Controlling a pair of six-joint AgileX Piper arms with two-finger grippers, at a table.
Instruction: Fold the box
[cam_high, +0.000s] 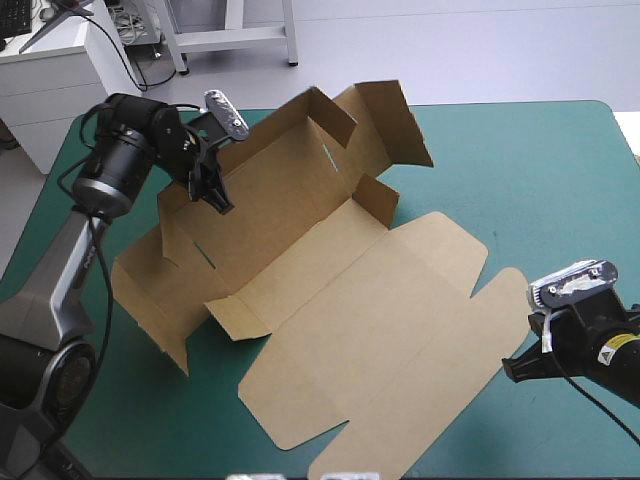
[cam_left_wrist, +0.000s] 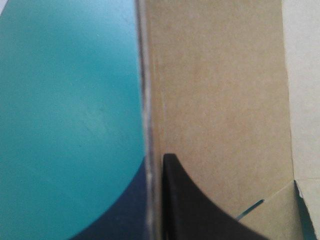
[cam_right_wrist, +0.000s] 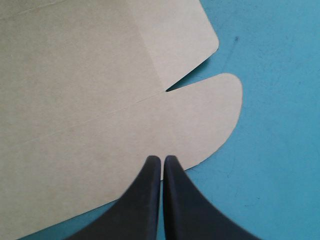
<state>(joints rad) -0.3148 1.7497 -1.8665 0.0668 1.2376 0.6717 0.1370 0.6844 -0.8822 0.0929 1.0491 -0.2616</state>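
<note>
I am pinching the seemingly light, stiff box (cam_high: 350, 290) by its raised wall's edge, upper left, with my left gripper (cam_high: 218, 198); my right gripper (cam_right_wrist: 162, 158) is hovering, pressed together.

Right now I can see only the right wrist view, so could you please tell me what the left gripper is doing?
Observer: The left gripper is shut on the top edge of the box's raised far wall.
Operator: Thank you. Are the ends of the box up as well?
Observer: The flaps at both ends stand partly raised, and none looks tucked in.
</note>
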